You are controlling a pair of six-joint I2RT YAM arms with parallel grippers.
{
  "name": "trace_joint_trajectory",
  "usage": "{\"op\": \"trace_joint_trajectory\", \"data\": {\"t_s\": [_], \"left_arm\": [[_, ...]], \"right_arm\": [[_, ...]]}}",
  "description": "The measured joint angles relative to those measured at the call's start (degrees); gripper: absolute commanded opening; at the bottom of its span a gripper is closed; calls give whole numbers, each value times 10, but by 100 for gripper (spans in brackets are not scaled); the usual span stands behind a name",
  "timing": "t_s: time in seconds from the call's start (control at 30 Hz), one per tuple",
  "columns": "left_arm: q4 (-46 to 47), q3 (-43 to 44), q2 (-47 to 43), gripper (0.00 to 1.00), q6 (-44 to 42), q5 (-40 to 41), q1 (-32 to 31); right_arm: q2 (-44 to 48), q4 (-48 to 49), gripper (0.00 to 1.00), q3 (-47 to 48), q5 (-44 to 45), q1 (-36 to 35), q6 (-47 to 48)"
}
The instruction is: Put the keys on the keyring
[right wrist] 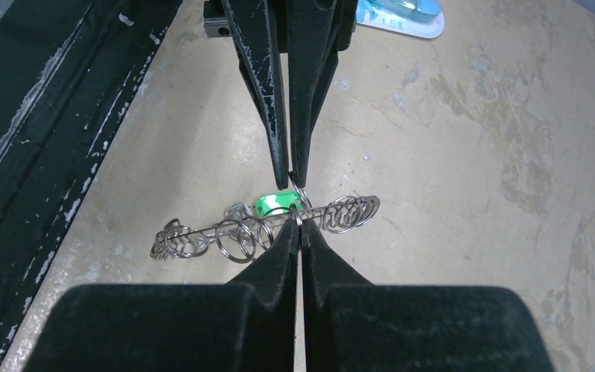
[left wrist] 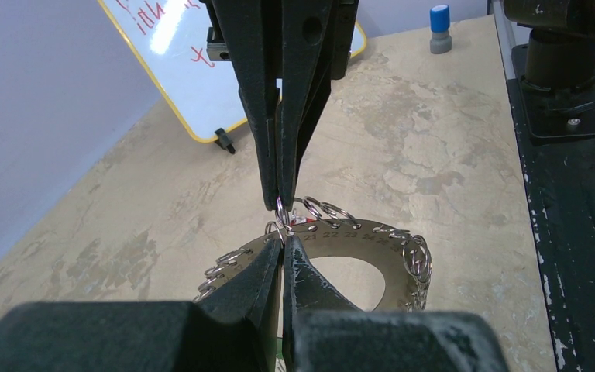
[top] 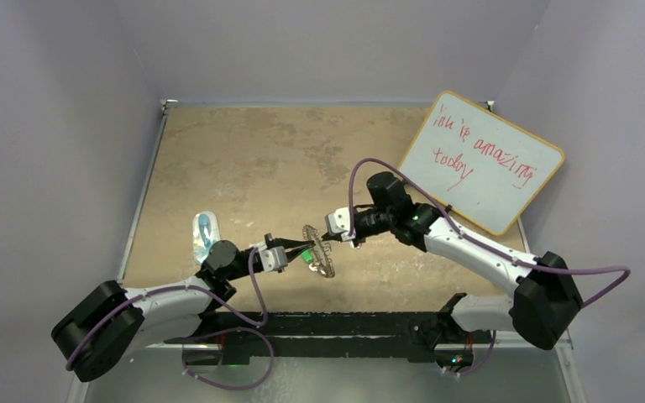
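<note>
Gleaming flat loop-fringed keyring (left wrist: 380,236)

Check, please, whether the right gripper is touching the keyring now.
Touching. The left wrist view shows it: the right gripper comes down from above, and its shut tips pinch the fringed rim of the keyring, with no gap between them.
</note>
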State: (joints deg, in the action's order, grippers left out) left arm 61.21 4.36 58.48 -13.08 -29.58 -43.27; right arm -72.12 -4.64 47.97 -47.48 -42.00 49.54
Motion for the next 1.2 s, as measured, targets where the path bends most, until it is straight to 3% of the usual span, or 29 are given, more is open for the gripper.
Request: {"op": "trace_joint_trajectory", "data": {"t_s": [0.1,0.23,0.3,0.33,0.4,0.6,0.83,1.0,1.2], "left_arm": [[-2,0,-2,4,0,1,0],[-25,0,-25,33,-1,21,0],[-43,1,-43,55,0,34,0],[-54,2,-55,56,-3,40,0],[-73,4,-79,54,-1,50,0],[-102,9,-108,33,2,51,0],[-93,9,-83,29,21,43,0],[-85,6,-76,22,31,43,0],[-80,3,-62,21,29,48,-4]], "right_arm": [[-4,-2,0,5,0,0,-7],[-5,22,0,3,5,0,-55],[-4,44,0,0,6,0,-85],[-3,57,0,-3,7,0,-104],[-2,74,0,-9,9,0,-142],[-2,137,0,-36,10,0,-256],[6,238,0,-87,9,0,-397],[6,303,0,-119,-2,0,-463],[-3,358,0,-143,-21,3,-514]]}}
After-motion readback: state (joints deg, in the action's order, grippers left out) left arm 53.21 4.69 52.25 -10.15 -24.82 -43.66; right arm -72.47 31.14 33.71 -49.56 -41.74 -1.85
